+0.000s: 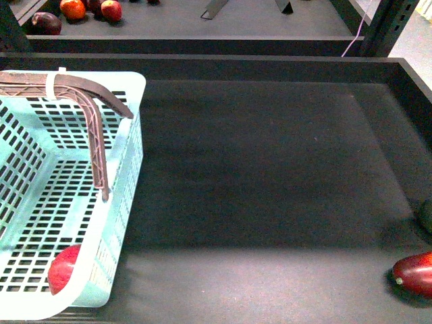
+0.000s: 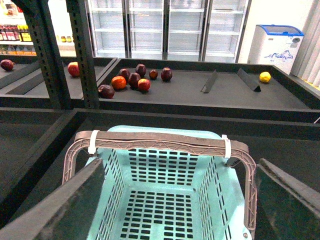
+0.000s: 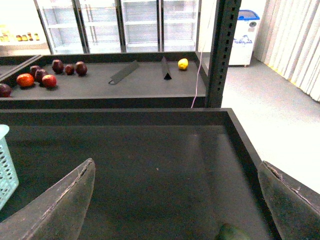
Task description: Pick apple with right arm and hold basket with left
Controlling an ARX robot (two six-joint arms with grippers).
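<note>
Apple [image 1: 63, 268]: lying inside the basket [image 1: 128, 101], near corner.
Basket: on the table [image 1: 270, 175], far left.
Left end effector [image 2: 175, 200]: open above the basket.
Right end effector [image 3: 175, 200]: open, empty.

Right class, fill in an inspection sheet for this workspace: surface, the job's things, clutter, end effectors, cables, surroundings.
Surface: dark shelf tray, mostly bare.
Job's things: turquoise basket at the tray's left, handles folded over its opening; red apple inside its near corner.
Clutter: maroon fruit with pale tip at the near right edge; a green item beside it.
End effectors: left end effector open above the basket; right end effector open over the tray; both empty.
Cables: thin pale cord hanging by the upright.
Surroundings: far shelf with fruit, glass-door fridges.
</note>
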